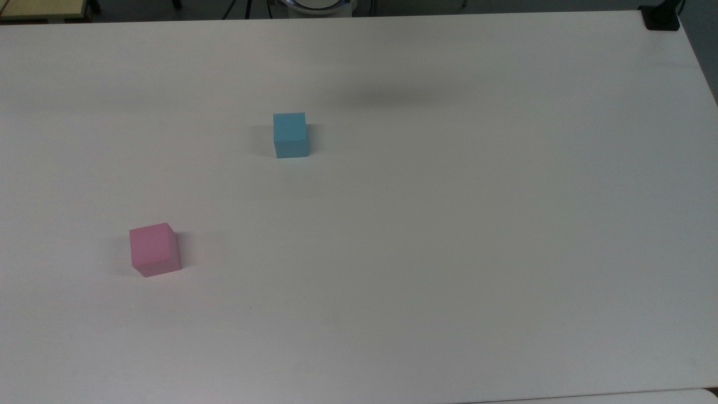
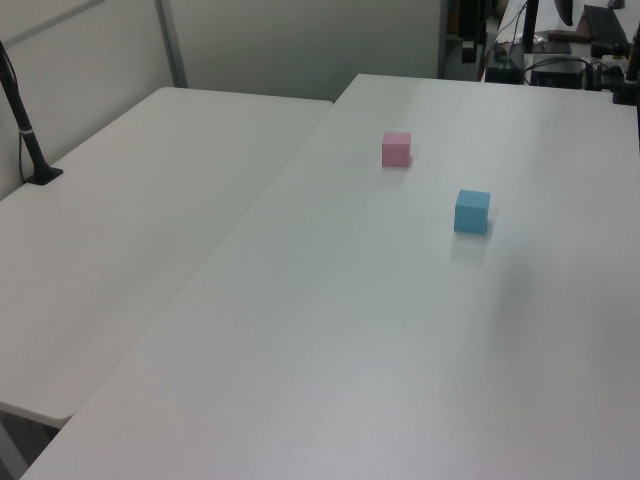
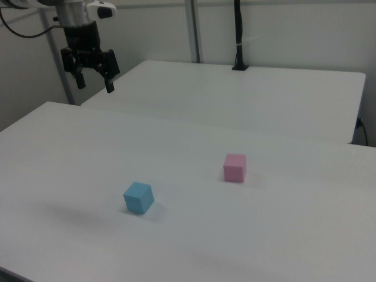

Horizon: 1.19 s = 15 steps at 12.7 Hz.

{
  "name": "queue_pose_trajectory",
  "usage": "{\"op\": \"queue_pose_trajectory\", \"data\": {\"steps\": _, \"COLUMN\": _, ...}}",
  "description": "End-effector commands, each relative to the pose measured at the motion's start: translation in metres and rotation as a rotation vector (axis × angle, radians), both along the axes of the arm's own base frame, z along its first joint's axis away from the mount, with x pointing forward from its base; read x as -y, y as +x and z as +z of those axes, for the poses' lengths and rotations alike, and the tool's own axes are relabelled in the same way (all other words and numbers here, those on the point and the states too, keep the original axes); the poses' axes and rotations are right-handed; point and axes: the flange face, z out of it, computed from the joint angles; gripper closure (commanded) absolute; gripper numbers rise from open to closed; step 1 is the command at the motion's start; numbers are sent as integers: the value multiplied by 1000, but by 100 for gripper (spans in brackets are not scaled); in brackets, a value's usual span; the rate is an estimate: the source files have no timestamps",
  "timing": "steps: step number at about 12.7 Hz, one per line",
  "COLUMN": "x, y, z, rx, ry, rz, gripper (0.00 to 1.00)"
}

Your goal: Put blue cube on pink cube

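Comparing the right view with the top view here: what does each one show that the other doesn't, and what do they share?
The right view alone has the hand, open and high above the table, plus a black pole on the neighbouring table. The top view alone has a black mount at the table's far corner. Both show the blue cube and pink cube standing apart.
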Motion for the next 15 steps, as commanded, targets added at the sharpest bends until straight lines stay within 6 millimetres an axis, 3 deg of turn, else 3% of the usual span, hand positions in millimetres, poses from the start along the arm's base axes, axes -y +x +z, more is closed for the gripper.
{"op": "queue_pose_trajectory", "data": {"steps": 1, "x": -2, "y": -3, "z": 0, "rx": -4, "ry": 12, "rz": 9, "gripper": 0}}
{"op": "queue_pose_trajectory", "data": {"steps": 6, "x": 4, "y": -1, "z": -4, "rx": -8, "ry": 6, "rz": 22, "gripper": 0}}
{"op": "queue_pose_trajectory", "data": {"steps": 10, "x": -1, "y": 13, "z": -37, "rx": -31, "ry": 3, "rz": 32, "gripper": 0}}
{"op": "queue_pose_trajectory", "data": {"steps": 12, "x": -1, "y": 17, "z": -65, "rx": -42, "ry": -17, "rz": 43, "gripper": 0}}
{"op": "queue_pose_trajectory", "data": {"steps": 15, "x": 11, "y": 20, "z": -86, "rx": -46, "ry": -28, "rz": 35, "gripper": 0}}
